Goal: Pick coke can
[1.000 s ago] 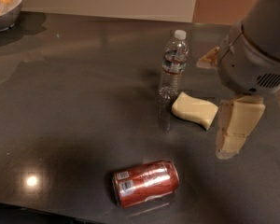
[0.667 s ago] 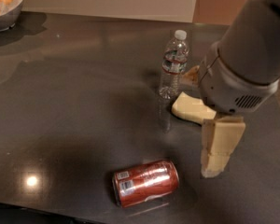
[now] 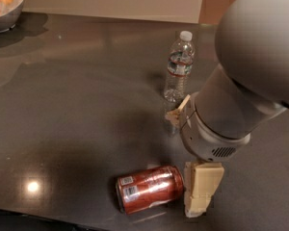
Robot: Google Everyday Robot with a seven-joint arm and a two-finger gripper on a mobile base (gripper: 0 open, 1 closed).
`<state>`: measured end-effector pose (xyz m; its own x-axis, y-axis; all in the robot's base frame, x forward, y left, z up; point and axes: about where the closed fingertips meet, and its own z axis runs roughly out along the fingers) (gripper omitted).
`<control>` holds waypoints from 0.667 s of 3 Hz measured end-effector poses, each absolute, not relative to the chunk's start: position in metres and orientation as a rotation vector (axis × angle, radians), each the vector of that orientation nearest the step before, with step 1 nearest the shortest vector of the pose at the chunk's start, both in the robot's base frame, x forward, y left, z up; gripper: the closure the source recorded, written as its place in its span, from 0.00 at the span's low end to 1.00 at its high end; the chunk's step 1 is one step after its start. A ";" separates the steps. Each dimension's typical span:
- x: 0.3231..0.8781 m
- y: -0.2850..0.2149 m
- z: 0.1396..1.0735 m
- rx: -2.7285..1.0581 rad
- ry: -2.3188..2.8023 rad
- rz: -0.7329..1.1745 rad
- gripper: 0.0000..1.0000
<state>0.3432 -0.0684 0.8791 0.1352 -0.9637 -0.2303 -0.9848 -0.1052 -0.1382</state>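
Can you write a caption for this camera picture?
Robot's gripper beside the shiny red aluminium coke can lying on a dark table.

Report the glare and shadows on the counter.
Camera view: one small glare spot on the dark counter, lower left; a soft shadow spreads above and left of the coke can; the gripper stands at the can's right end.

You see a dark, glossy table (image 3: 77, 105) carrying the coke can (image 3: 149, 189) on its side near the front edge, a water bottle (image 3: 177, 76) upright behind it, and a bowl (image 3: 7, 23) far left. The gripper (image 3: 198, 196) hangs just right of the can.
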 end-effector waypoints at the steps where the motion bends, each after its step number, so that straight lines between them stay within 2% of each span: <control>1: 0.332 -0.058 0.860 -2.169 1.890 0.154 0.00; 2: 0.325 -0.051 0.847 -2.187 1.878 0.180 0.00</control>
<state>0.3252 -0.0515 0.8468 0.1603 -0.9534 -0.2555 -0.9846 -0.1361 -0.1099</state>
